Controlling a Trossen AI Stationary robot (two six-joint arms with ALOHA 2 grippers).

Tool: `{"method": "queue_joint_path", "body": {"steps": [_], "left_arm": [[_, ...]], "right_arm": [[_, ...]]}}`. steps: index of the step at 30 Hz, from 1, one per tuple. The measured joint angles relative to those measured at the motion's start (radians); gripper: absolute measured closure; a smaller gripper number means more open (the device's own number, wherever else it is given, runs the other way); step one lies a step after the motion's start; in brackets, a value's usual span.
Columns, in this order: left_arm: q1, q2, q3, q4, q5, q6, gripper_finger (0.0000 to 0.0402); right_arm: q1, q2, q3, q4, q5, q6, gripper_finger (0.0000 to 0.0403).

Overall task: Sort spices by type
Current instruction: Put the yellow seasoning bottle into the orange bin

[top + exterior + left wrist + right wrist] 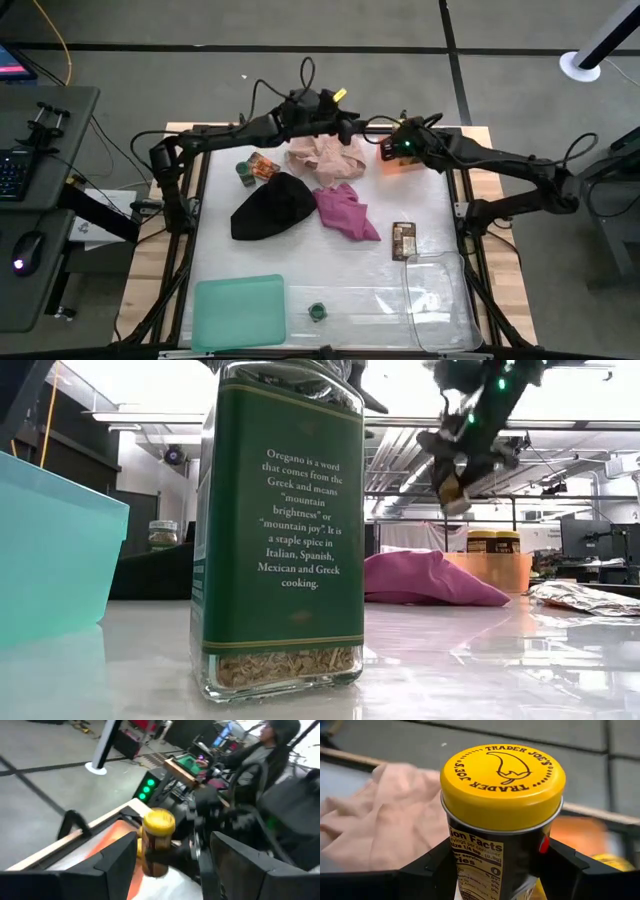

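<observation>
The right pincer [492, 870] is clamped on a yellow-lidded jar [502, 785], its dark fingers [427, 870] pressed to either side of the jar's body just under the lid; the high view puts this pincer [392, 148] over the orange tray [400, 165] at the worktop's far right corner. The low view alone shows that jar [452, 490] held tilted in the air, clear of the two yellow-lidded jars [493, 541] standing in the tray.

The left pincer [165, 865] stands open beside it near the far edge, its fingers [120, 855] spread and empty, the yellow-lidded jar [157, 840] in the right pincer beyond their tips.

Just inside the far edge lies the pink cloth [325, 158], also seen past the held jar in the right wrist view. The magenta cloth [345, 210] and black cloth [272, 207] fill the middle. A green-lidded jar [245, 174] and an orange packet [264, 165] sit touching toward the far left. A brown packet [404, 240] lies by the right edge, just beyond the clear tray [440, 300] in the near right corner. Bare worktop [330, 262] runs across the near half between the clear and green trays, broken only by the oregano jar [317, 312] at the near edge beside the green tray [240, 312].
</observation>
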Motion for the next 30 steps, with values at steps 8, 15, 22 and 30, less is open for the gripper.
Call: {"method": "queue_joint_path", "body": {"steps": [8,15,22,30], "left_arm": [[0.109,0.004,0.000,0.014,0.039,-0.019,0.0161],[0.179,0.119,0.000,0.157,0.224,-0.155,0.0161],[0.181,0.197,0.000,0.258,0.333,-0.167,0.0161],[0.169,0.254,0.000,0.256,0.310,-0.172,0.0161]], "right_arm": [[0.034,-0.079,-0.281,0.519,0.016,-0.102,0.0195],[0.046,0.005,-0.332,0.561,0.232,0.048,0.0195],[0.064,0.133,-0.320,0.562,0.287,0.110,0.0195],[0.080,0.208,-0.318,0.518,0.321,0.189,0.0195]]}}
